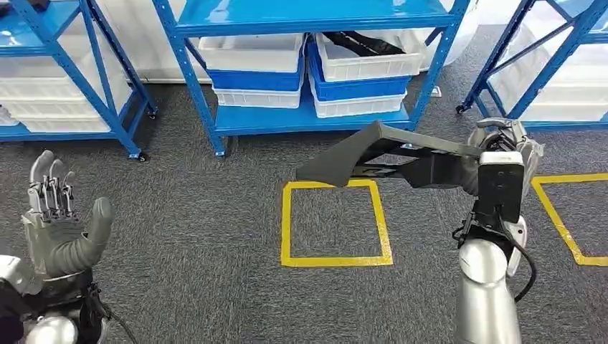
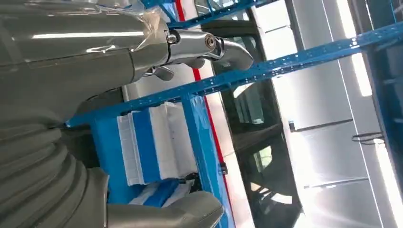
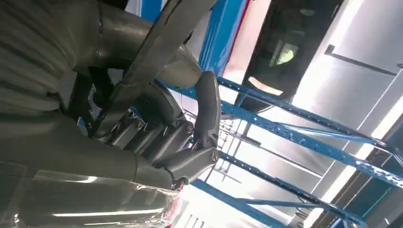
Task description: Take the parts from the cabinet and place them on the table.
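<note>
My right hand (image 1: 505, 147) grips a long dark grey plastic part (image 1: 373, 158) that sticks out level to the left, above a yellow floor square (image 1: 335, 223). In the right wrist view the fingers (image 3: 206, 109) curl round the part's bar (image 3: 157, 52). My left hand (image 1: 59, 215) is raised at the lower left, fingers spread upward and palm bare; the left wrist view shows its thumb (image 2: 166, 211) and a finger (image 2: 209, 47) apart with nothing between. Ahead stands the blue cabinet (image 1: 315, 115), where one white bin (image 1: 369, 54) holds another dark part (image 1: 366, 41).
More blue racks with white bins stand at the left (image 1: 64, 93) and the right (image 1: 552, 79). Stacked white and blue bins (image 1: 258, 68) fill the middle rack's low shelf. A second yellow square (image 1: 573, 215) is taped on the grey carpet at the right.
</note>
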`<state>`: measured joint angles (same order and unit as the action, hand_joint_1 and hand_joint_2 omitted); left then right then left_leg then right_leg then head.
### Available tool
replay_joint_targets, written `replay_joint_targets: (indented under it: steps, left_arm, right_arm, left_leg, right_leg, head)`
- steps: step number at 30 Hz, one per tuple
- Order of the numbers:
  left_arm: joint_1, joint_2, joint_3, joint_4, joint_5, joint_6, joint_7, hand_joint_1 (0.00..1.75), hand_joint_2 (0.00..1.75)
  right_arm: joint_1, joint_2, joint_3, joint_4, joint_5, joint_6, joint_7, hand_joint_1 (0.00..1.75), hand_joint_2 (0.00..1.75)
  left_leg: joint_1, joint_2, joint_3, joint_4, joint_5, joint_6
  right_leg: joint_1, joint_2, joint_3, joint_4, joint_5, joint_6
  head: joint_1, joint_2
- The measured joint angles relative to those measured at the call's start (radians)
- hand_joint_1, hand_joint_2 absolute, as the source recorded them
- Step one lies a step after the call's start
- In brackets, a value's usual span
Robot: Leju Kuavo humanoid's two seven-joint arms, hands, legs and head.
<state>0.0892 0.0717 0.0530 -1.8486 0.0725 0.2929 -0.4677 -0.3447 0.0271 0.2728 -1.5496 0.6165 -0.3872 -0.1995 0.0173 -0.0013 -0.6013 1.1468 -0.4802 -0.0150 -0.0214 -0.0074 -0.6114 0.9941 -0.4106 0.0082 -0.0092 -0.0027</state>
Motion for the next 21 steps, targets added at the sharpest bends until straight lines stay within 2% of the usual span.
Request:
replay_joint_targets:
  steps: [1,2,3,5,6,7,8,9,10,11,12,13,14,15,16,17,18,19,21]
  left_arm:
    - [-0.006,0.001,0.002,0.0,0.0,0.002,0.002,0.0,1.75]
    - [-0.013,0.003,0.003,0.002,0.001,0.002,0.005,0.0,1.75]
    - [-0.016,0.004,0.004,0.003,0.001,0.004,0.005,0.0,1.75]
    - [-0.022,0.008,0.007,0.008,0.001,0.007,0.007,0.0,1.75]
    - [-0.023,0.008,0.006,0.009,0.001,0.009,0.007,0.0,1.75]
    - [-0.025,0.008,0.007,0.009,0.001,0.009,0.007,0.0,1.75]
    - [-0.028,0.008,0.007,0.01,0.001,0.01,0.008,0.0,1.75]
    - [-0.029,0.008,0.007,0.01,0.001,0.011,0.008,0.0,1.75]
    - [-0.03,0.007,0.007,0.011,0.001,0.012,0.007,0.0,1.75]
    - [-0.029,0.007,0.007,0.011,0.001,0.012,0.008,0.0,1.75]
    - [-0.029,0.007,0.007,0.013,0.001,0.012,0.008,0.0,1.75]
    - [-0.03,0.007,0.007,0.015,0.001,0.012,0.008,0.0,1.75]
    - [-0.029,0.007,0.007,0.017,0.001,0.012,0.008,0.0,1.75]
    - [-0.029,0.007,0.007,0.018,0.002,0.013,0.008,0.0,1.75]
    - [-0.03,0.007,0.007,0.018,0.001,0.014,0.007,0.0,1.75]
    - [-0.03,0.008,0.008,0.018,0.001,0.016,0.005,0.0,1.75]
    - [-0.031,0.008,0.011,0.018,0.002,0.018,0.001,0.0,1.75]
    - [-0.03,0.007,0.012,0.017,0.005,0.018,-0.001,0.0,1.75]
    - [-0.03,0.007,0.016,0.017,0.015,0.015,-0.004,0.0,1.75]
  right_arm:
    - [-0.006,0.001,0.0,0.003,0.0,0.0,0.0,1.75,1.75]
    - [-0.015,0.001,0.0,0.006,-0.003,0.0,0.0,1.75,1.75]
    - [-0.023,0.001,0.001,0.01,-0.005,0.0,0.0,1.75,1.75]
    - [-0.036,0.003,0.004,0.018,-0.011,0.0,0.0,1.75,1.75]
    - [-0.04,0.003,0.004,0.023,-0.014,0.0,0.0,1.75,1.75]
    - [-0.046,0.003,0.004,0.029,-0.016,0.0,0.0,1.75,1.75]
    - [-0.051,0.003,0.004,0.033,-0.018,0.0,0.0,1.75,1.75]
    - [-0.052,0.003,0.004,0.036,-0.018,0.0,0.0,1.75,1.75]
    - [-0.053,0.003,0.005,0.04,-0.018,0.0,0.0,1.75,1.75]
    - [-0.053,0.003,0.005,0.045,-0.019,0.0,0.0,1.75,1.75]
    - [-0.053,0.003,0.005,0.048,-0.019,0.0,0.0,1.75,1.75]
    - [-0.053,0.003,0.005,0.053,-0.019,0.0,0.0,1.75,1.75]
    - [-0.054,0.003,0.005,0.056,-0.019,0.0,0.0,1.75,1.75]
    - [-0.055,0.003,0.005,0.058,-0.019,0.0,0.0,1.75,1.75]
    - [-0.058,0.003,0.005,0.059,-0.021,0.0,0.0,1.75,1.75]
    - [-0.062,0.003,0.005,0.06,-0.021,0.0,0.0,1.75,1.75]
    - [-0.066,0.005,0.006,0.061,-0.023,0.0,0.0,1.75,1.75]
    - [-0.067,0.006,0.006,0.063,-0.025,-0.001,0.0,1.75,1.75]
    - [-0.07,0.006,0.006,0.068,-0.029,0.0,0.0,1.75,1.75]
  left_leg:
    - [0.001,-0.002,0.064,-0.088,-0.003,0.004]
    - [-0.005,-0.003,0.101,-0.15,-0.029,0.008]
    - [-0.007,-0.005,0.093,-0.145,-0.025,0.014]
    - [-0.016,-0.004,0.084,-0.144,-0.018,0.027]
    - [-0.014,-0.002,0.079,-0.154,-0.002,0.042]
    - [-0.009,0.005,0.07,-0.159,0.011,0.052]
    - [-0.011,0.004,0.055,-0.16,0.023,0.062]
    - [-0.011,0.004,0.041,-0.16,0.033,0.065]
    - [-0.013,0.004,0.024,-0.159,0.046,0.068]
    - [-0.013,0.004,0.011,-0.159,0.055,0.068]
    - [-0.013,0.004,-0.003,-0.158,0.066,0.067]
    - [-0.014,0.004,-0.018,-0.157,0.077,0.065]
    - [-0.013,0.004,-0.03,-0.157,0.087,0.062]
    - [-0.013,0.004,-0.04,-0.157,0.096,0.058]
    - [-0.014,0.003,-0.047,-0.154,0.103,0.053]
    - [-0.019,0.003,-0.055,-0.151,0.107,0.049]
    - [-0.019,0.003,-0.058,-0.149,0.114,0.042]
    - [-0.019,0.004,-0.057,-0.151,0.12,0.035]
    - [-0.015,0.003,-0.058,-0.152,0.131,0.025]
  right_leg:
    - [0.0,0.0,-0.005,0.006,0.004,0.005]
    - [0.006,0.001,-0.014,0.01,0.009,0.014]
    - [0.005,0.0,-0.014,0.008,0.017,0.021]
    - [0.002,0.0,-0.015,0.004,0.032,0.035]
    - [0.009,0.001,-0.021,0.004,0.037,0.045]
    - [0.001,0.004,-0.037,0.022,0.016,0.042]
    - [0.009,0.005,-0.06,0.063,-0.031,0.034]
    - [0.008,0.006,-0.083,0.131,-0.082,0.027]
    - [0.007,0.006,-0.111,0.227,-0.136,0.025]
    - [0.008,0.006,-0.125,0.29,-0.158,0.028]
    - [0.008,0.006,-0.127,0.336,-0.159,0.038]
    - [0.007,0.006,-0.106,0.334,-0.137,0.051]
    - [0.007,0.006,-0.067,0.292,-0.107,0.063]
    - [0.006,0.006,-0.009,0.214,-0.081,0.069]
    - [0.003,0.006,0.059,0.117,-0.076,0.067]
    - [0.006,0.006,0.123,0.03,-0.105,0.055]
    - [0.013,0.009,0.148,-0.024,-0.127,0.038]
    - [0.01,0.007,0.128,-0.021,-0.124,0.033]
    - [0.014,0.008,0.124,-0.016,-0.116,0.02]
  head:
    - [0.0,0.0]
    - [0.0,0.0]
    - [0.004,0.0]
    - [0.002,0.0]
    - [0.003,0.0]
    - [0.002,0.0]
    - [0.005,0.0]
    - [0.005,0.0]
    - [0.006,0.0]
    - [0.006,0.0]
    - [0.007,0.0]
    - [0.007,0.0]
    - [0.008,0.0]
    - [0.007,0.0]
    - [0.008,0.0]
    - [0.008,0.0]
    - [0.007,0.0]
    - [0.006,0.0]
    - [0.006,0.0]
